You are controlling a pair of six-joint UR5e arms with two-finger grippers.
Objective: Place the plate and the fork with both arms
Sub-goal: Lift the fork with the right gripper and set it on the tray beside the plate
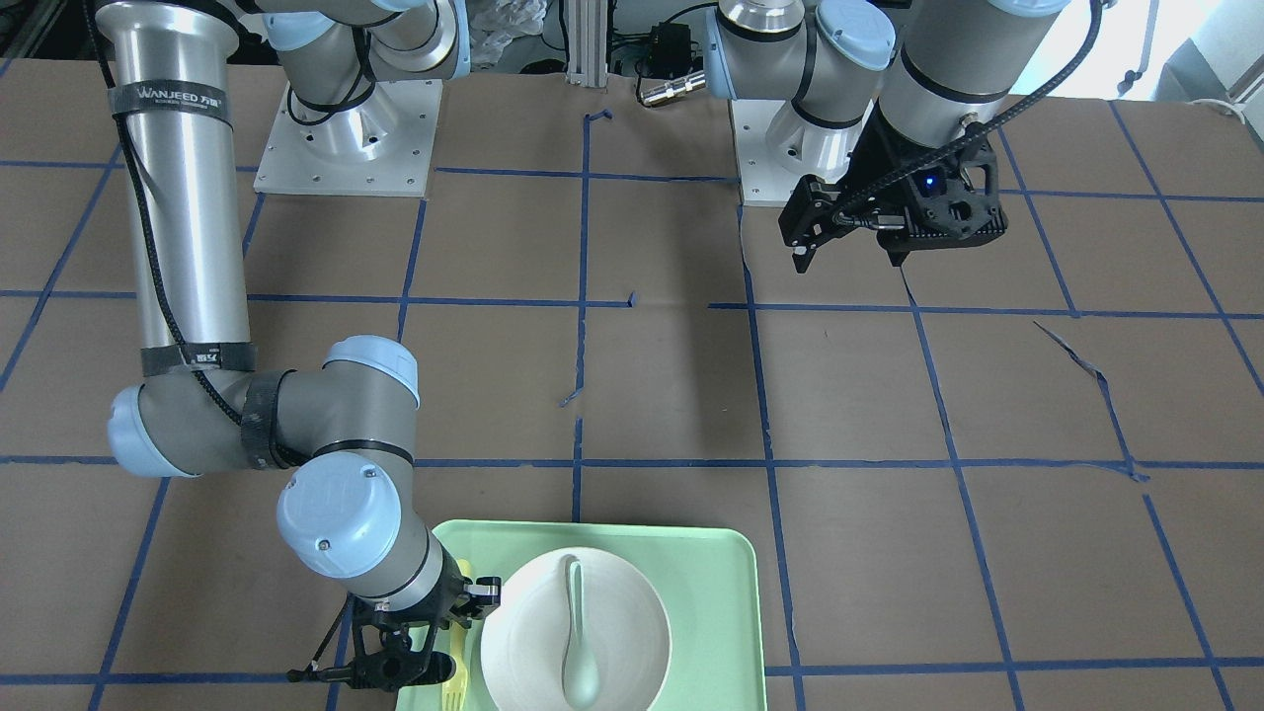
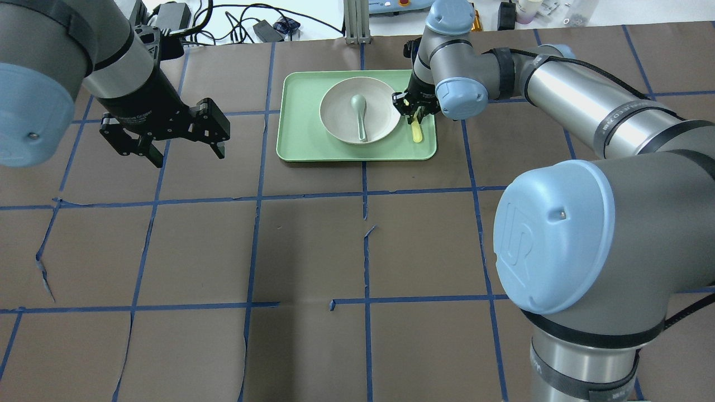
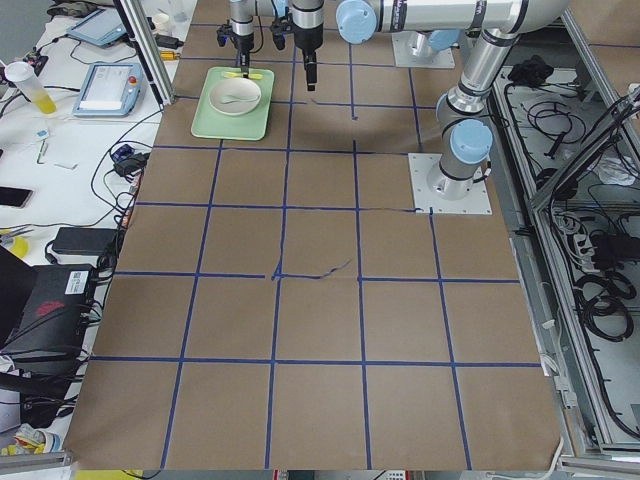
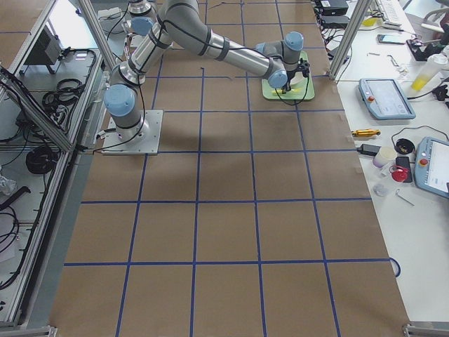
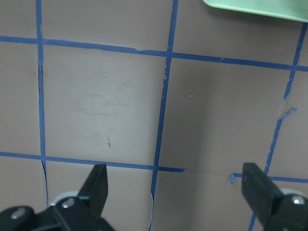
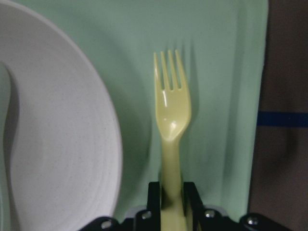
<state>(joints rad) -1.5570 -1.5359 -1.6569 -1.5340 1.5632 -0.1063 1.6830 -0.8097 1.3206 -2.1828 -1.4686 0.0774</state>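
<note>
The off-white plate (image 2: pixel 338 114) sits on the pale green tray (image 2: pixel 296 139), with a grey-green spoon (image 2: pixel 359 109) lying in it. The yellow fork (image 2: pixel 416 132) is on the tray's right strip beside the plate. My right gripper (image 2: pixel 415 111) is opening around the fork's handle. In the right wrist view the fingers (image 6: pixel 153 192) stand slightly open on either side of the handle, and the fork (image 6: pixel 172 110) points away beside the plate (image 6: pixel 57 144). I cannot tell whether the fork is lifted off the tray. My left gripper (image 2: pixel 189 158) is open and empty, above the table left of the tray.
The tray (image 1: pixel 721 592) lies at the table's far edge from the robot. Brown table covering with blue tape lines (image 2: pixel 366 192) spreads all around. The left wrist view shows bare table below my open left gripper (image 5: pixel 175 192) and a tray corner (image 5: pixel 255 7).
</note>
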